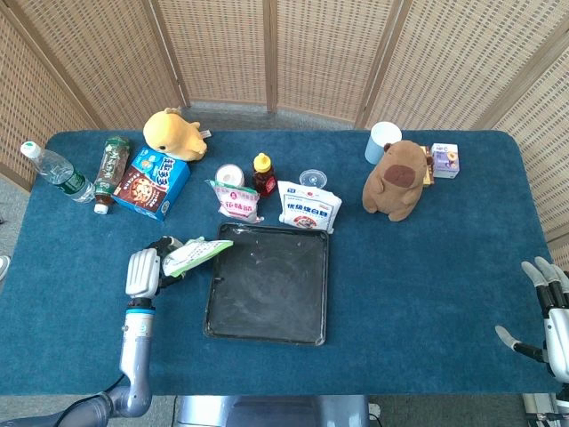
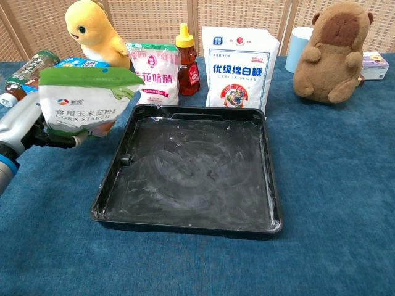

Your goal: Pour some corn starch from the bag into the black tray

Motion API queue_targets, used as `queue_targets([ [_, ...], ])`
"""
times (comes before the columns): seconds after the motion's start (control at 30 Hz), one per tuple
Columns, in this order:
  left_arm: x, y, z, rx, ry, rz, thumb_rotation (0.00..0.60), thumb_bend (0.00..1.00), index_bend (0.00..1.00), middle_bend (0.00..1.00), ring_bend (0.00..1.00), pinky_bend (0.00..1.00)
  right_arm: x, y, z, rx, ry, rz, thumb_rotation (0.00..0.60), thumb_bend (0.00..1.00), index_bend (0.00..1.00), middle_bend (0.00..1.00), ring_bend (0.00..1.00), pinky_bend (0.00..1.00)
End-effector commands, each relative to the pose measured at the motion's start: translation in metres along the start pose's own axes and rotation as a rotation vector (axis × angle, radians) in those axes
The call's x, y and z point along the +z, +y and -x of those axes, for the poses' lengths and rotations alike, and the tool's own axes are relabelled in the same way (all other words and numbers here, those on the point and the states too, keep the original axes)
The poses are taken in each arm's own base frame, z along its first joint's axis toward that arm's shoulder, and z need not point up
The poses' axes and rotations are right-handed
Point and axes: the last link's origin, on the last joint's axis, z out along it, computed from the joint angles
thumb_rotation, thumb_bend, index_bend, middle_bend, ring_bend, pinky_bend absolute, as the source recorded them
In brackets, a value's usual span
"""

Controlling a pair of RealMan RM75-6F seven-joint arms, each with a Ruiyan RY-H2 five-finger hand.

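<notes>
My left hand (image 1: 145, 270) (image 2: 23, 126) grips the green and white corn starch bag (image 1: 196, 254) (image 2: 83, 102) from its left side, just left of the black tray (image 1: 268, 283) (image 2: 191, 166). The bag is lifted off the table and leans toward the tray's far left corner. The tray's floor carries a thin white powder film. Far off at the table's front right edge, my right hand (image 1: 549, 316) stands with fingers spread and nothing in it; the chest view does not show it.
Behind the tray stand a pink-labelled bag (image 2: 153, 73), a honey bottle (image 2: 187, 60) and a white sugar bag (image 2: 239, 66). A brown capybara plush (image 2: 331, 50) and blue cup (image 1: 382, 141) are at the back right; a yellow plush (image 1: 174, 134), snack box (image 1: 151, 182) and bottles (image 1: 58, 173) at the back left.
</notes>
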Motion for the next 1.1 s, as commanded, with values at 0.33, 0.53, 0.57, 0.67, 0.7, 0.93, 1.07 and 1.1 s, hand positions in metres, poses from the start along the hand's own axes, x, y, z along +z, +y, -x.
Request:
queue_targets([
  [0.33,0.0,0.005,-0.057,0.176,-0.05,0.251,0.6,0.34,0.48,0.46,0.45,0.48,0.0,0.0,0.0,0.002,-0.002,0.001,0.6,0.06,0.08,0.0,0.0,0.0],
  [0.53,0.009,0.025,-0.084,0.354,-0.092,0.361,0.6,0.34,0.51,0.48,0.47,0.48,0.0,-0.001,0.0,0.005,-0.002,0.0,0.6,0.06,0.08,0.0,0.0,0.0],
  [0.57,0.011,0.029,-0.086,0.386,-0.098,0.375,0.6,0.35,0.51,0.49,0.47,0.48,0.0,-0.001,0.0,0.006,-0.002,-0.001,0.6,0.06,0.08,0.0,0.0,0.0],
  [0.67,0.017,0.036,-0.092,0.46,-0.113,0.405,0.6,0.36,0.52,0.49,0.48,0.48,-0.001,-0.001,-0.001,0.008,-0.001,-0.003,0.6,0.06,0.08,0.0,0.0,0.0],
  [0.7,0.02,0.039,-0.094,0.485,-0.116,0.413,0.6,0.36,0.52,0.49,0.48,0.48,-0.001,-0.001,-0.001,0.008,0.0,-0.003,0.6,0.06,0.08,0.0,0.0,0.0],
  [0.93,0.041,0.061,-0.092,0.689,-0.146,0.495,0.6,0.36,0.52,0.49,0.48,0.48,-0.001,0.0,-0.003,0.017,0.002,0.0,0.6,0.06,0.08,0.0,0.0,0.0],
  [1.07,0.045,0.074,-0.091,0.785,-0.123,0.553,0.6,0.35,0.52,0.49,0.48,0.49,0.0,0.001,-0.003,0.017,0.0,0.003,0.6,0.06,0.08,0.0,0.0,0.0],
  [1.1,0.046,0.077,-0.092,0.81,-0.113,0.568,0.6,0.34,0.52,0.49,0.48,0.49,0.0,0.001,-0.003,0.017,-0.001,0.003,0.6,0.06,0.08,0.0,0.0,0.0],
])
